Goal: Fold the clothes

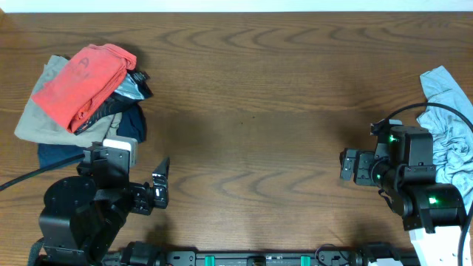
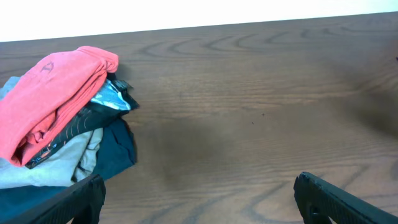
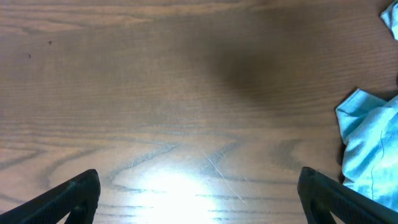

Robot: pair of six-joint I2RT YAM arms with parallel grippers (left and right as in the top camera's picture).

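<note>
A heap of clothes [image 1: 81,103] sits at the left of the wooden table [image 1: 251,89], just beyond the left arm. On top is a crumpled coral-red garment [image 1: 87,80]. A khaki garment [image 1: 41,122] spreads out beneath it on the left, a navy garment [image 1: 131,124] hangs at the near right of the heap, and a silvery-black piece [image 1: 134,85] shows at its right edge. A pale blue shirt [image 1: 449,129] lies rumpled at the table's far right edge, just beside the right arm. The left gripper [image 1: 160,186] hovers over bare wood near the heap without touching it, its fingers [image 2: 74,202] spread wide and holding nothing. The right gripper [image 1: 347,166] points toward the table's middle, its fingers [image 3: 68,199] likewise spread wide and empty, with the blue cloth off to its right.
</note>
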